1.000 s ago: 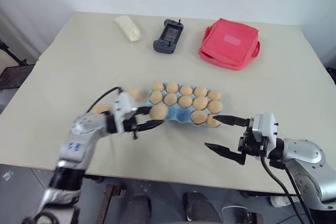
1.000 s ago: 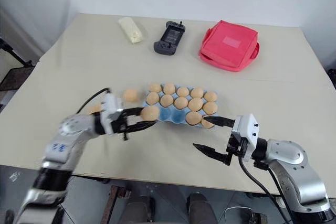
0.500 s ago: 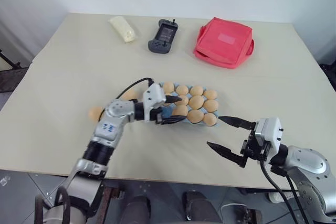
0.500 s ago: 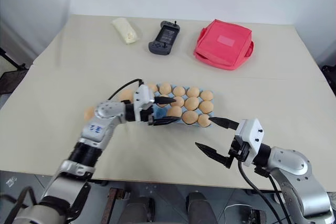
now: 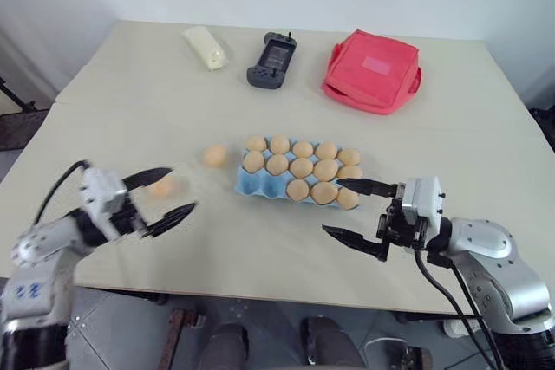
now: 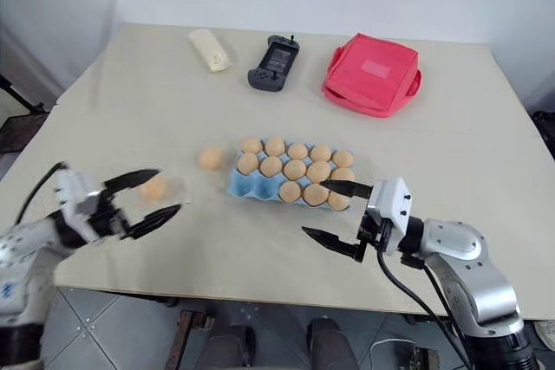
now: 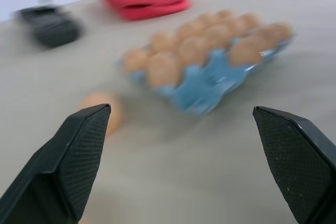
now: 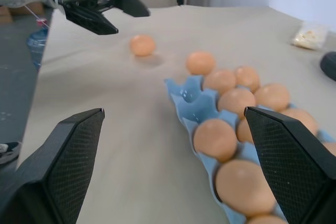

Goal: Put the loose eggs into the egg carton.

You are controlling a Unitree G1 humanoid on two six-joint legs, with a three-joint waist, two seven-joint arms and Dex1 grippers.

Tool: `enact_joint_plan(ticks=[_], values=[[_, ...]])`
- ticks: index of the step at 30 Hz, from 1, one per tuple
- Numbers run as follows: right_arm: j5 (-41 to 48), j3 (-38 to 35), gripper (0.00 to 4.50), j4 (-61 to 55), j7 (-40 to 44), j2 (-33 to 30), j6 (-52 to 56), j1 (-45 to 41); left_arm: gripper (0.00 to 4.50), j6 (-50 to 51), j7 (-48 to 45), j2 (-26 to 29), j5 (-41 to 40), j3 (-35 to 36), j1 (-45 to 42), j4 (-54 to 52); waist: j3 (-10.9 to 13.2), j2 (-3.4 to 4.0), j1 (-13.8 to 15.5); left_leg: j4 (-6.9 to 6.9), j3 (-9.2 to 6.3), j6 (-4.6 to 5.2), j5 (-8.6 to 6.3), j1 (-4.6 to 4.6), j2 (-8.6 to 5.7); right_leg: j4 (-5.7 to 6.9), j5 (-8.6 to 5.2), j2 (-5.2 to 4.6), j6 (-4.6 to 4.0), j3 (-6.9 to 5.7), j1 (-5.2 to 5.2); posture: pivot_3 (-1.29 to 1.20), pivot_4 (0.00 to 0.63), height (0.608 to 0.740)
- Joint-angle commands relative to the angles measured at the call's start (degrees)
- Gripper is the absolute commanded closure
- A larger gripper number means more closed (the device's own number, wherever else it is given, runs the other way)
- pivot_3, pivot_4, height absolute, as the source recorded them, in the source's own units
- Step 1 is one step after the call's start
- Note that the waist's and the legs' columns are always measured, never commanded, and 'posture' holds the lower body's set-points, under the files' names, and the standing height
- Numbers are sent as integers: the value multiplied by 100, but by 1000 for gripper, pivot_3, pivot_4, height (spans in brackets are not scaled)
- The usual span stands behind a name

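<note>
Left gripper [image 5: 165,194] swinging back from the egg carton [image 5: 260,182] toward the table's [image 5: 130,84] left edge, fingers now spreading wide and empty, two loose eggs [image 5: 213,154] lying left of the carton, right gripper [image 5: 347,210] hovering wide open, holding nothing, beside the carton's near right corner.

Left gripper [image 5: 163,194] and right gripper [image 5: 349,209] low over the table, jaws wide apart, empty.

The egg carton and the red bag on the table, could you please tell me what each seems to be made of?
The egg carton: probably thin moulded plastic, as the light blue cups look smooth with a slight sheen; moulded pulp can't be excluded. The red bag: fabric, judging by its soft matte surface, rounded puffy edges and what look like stitched seams.
</note>
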Motion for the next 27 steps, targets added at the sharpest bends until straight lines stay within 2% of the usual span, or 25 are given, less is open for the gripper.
enact_joint_plan(ticks=[1,5,11,19,22,27], values=[[73,22,0,29,127,24,-60,-121,25,-200,388,-135,-71,738,566,117,1,-1,1,-5,0,0,-2,0,2,-5,0,0,0,-2,-1,0,150,740],[22,102,0,150,219,45,-89,-236,25,-383,711,-260,127,707,655,446,1,-2,54,-12,-6,0,-2,-1,-2,-12,-1,-5,-2,-15,0,0,150,740],[14,124,0,142,207,48,-74,-305,25,-149,1258,-399,426,-10,-211,664,0,-4,67,-12,-13,3,1,-2,-12,-19,1,-19,-5,-25,10,0,150,740],[-36,127,0,-78,-4,91,-54,-122,25,-417,1564,-466,868,-612,-1548,2247,0,-4,-12,-15,6,-1,0,-3,-1,2,2,2,-5,-78,-16,0,150,740],[-49,128,0,-140,-106,118,-65,-51,591,-399,1422,-499,871,-800,-1668,2364,0,-4,-2,-13,19,-2,-1,-10,2,12,2,-1,-5,-83,-37,0,150,740],[-76,85,0,-202,-226,131,-80,37,2039,-289,1039,-418,799,-1064,-1653,2056,0,-4,19,-11,21,-3,-2,-11,-1,13,2,-15,-5,-96,-36,0,150,740]])
